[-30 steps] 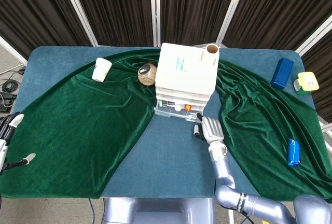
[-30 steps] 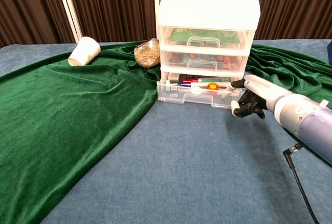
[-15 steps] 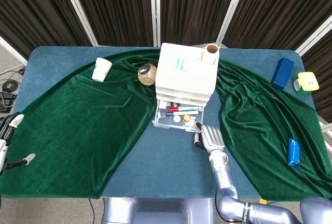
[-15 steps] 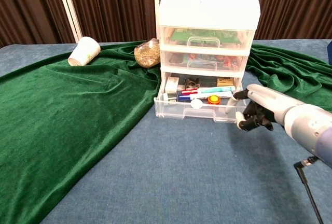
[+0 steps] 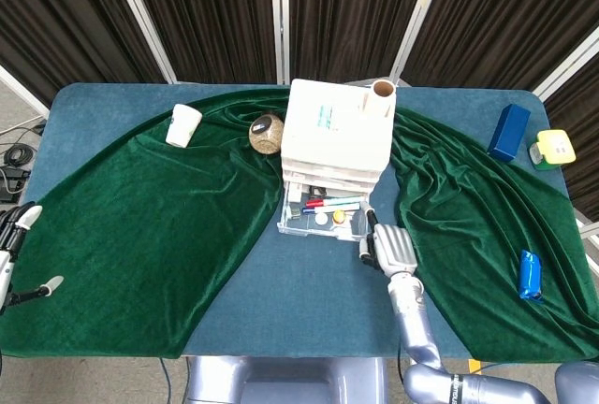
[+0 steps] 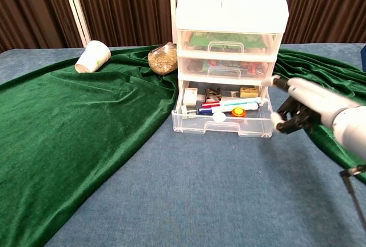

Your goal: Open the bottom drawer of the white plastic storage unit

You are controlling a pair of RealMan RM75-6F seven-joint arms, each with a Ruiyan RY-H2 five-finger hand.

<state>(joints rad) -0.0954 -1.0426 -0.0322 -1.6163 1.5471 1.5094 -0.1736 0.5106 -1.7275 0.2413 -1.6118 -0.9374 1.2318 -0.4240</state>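
One storage unit (image 5: 335,133), three drawers; two cups (image 5: 183,124); two hands.

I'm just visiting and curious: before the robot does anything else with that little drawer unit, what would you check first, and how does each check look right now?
1. Bottom drawer pulled out of the white storage unit: ok, its markers and small parts are exposed.
2. Upper two drawers closed: ok.
3. Right hand free of the drawer: cannot tell for sure; it sits just beside the drawer's right front corner, fingers curled, holding nothing that shows.
4. Unit upright on the table: ok.
5. Left hand out of the way: ok, it is at the left table edge, fingers apart.
6. Nearby paper cup and jar clear of the drawer's path: ok, both lie behind and to the side on the green cloth.
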